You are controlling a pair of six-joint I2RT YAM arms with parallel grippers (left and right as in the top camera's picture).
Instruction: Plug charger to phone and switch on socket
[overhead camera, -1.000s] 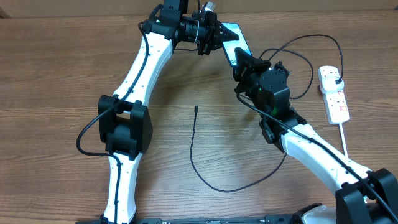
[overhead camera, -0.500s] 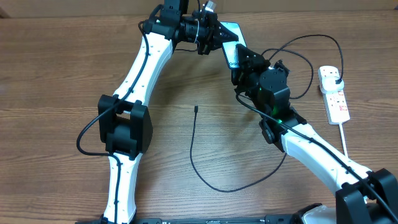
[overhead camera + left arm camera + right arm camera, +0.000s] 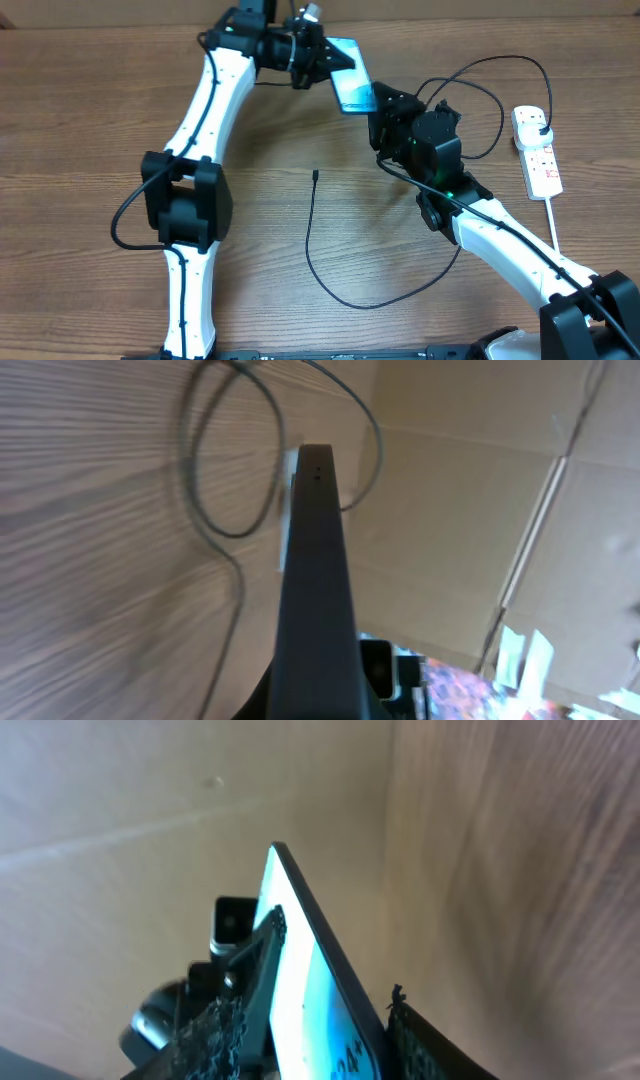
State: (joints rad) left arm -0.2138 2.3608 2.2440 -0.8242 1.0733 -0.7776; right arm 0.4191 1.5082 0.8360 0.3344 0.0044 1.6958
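The phone (image 3: 352,88), its screen glowing light blue, hangs tilted above the back of the table. My left gripper (image 3: 325,62) is shut on its far end; in the left wrist view the phone's dark edge (image 3: 318,580) runs up from that gripper (image 3: 320,705). My right gripper (image 3: 378,105) stands open at the phone's near end. In the right wrist view its fingers (image 3: 225,1030) flank the phone (image 3: 310,970), with a gap on the left side. The charger (image 3: 330,285) loops over the table, its tip (image 3: 315,176) lying free. The socket (image 3: 538,150) lies at the right.
A cardboard wall (image 3: 150,810) stands behind the table's back edge. The charger's far end loops (image 3: 490,80) near the socket, with a white plug (image 3: 545,128) in it. The socket's white cord (image 3: 553,225) runs toward the front right.
My right gripper has opened off the phone's near end. The left arm has swung to the left, carrying the phone a little left and away from the right gripper.
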